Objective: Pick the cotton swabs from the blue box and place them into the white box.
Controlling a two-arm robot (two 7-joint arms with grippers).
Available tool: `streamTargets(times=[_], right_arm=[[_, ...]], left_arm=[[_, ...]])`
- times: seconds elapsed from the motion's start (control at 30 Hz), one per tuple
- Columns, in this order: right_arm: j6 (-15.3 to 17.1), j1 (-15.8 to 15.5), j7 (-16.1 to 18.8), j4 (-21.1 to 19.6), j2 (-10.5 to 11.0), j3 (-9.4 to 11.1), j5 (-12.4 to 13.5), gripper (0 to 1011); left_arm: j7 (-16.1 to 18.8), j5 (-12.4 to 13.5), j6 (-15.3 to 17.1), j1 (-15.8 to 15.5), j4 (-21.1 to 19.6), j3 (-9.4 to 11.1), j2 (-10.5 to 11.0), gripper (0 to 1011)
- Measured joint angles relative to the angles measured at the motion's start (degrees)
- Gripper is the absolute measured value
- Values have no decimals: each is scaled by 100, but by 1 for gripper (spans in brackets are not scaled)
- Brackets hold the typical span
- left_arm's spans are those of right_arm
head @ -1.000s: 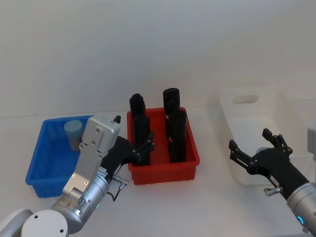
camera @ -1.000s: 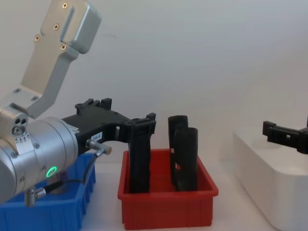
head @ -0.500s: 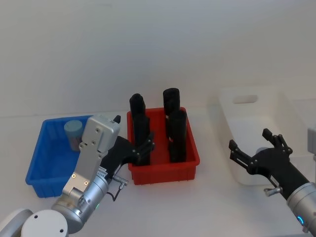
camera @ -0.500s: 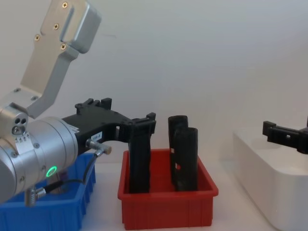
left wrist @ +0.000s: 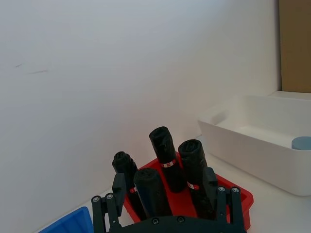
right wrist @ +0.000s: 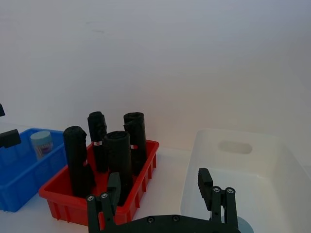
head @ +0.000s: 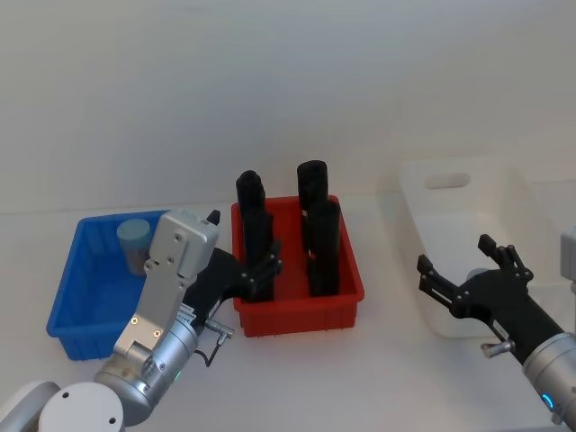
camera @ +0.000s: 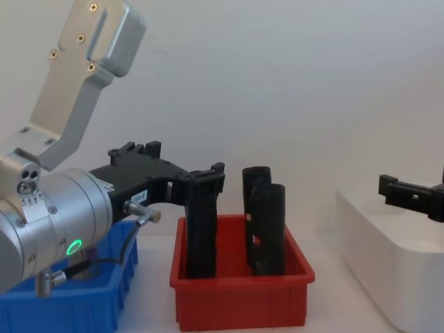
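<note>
One tub of cotton swabs [head: 133,244] stands in the far part of the blue box [head: 76,315] at the left; the right wrist view shows the same tub [right wrist: 41,142]. A pale blue lid [left wrist: 302,142] of another tub shows inside the white box [head: 504,193] at the right. My left gripper [head: 259,273] is open and empty, held between the blue box and the red bin, its fingers [left wrist: 116,187] pointing at the black rolls. Over the near end of the white box my right gripper [head: 463,273] hangs open, holding nothing.
A red bin [head: 346,301] with several upright black rolls [head: 322,243] stands in the middle, between the two boxes. A white wall runs close behind. Bare table lies in front of the bins.
</note>
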Motion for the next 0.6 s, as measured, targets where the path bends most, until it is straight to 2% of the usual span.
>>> streamTargets(times=[0.3, 0.6], right_arm=[[0, 8, 16, 13, 0, 1, 0, 1002], [-11, 221, 334, 279, -14, 42, -3, 1002]], left_arm=[[0, 0, 0, 0, 0, 0, 0, 1004], [0, 0, 0, 0, 0, 1, 0, 1004]])
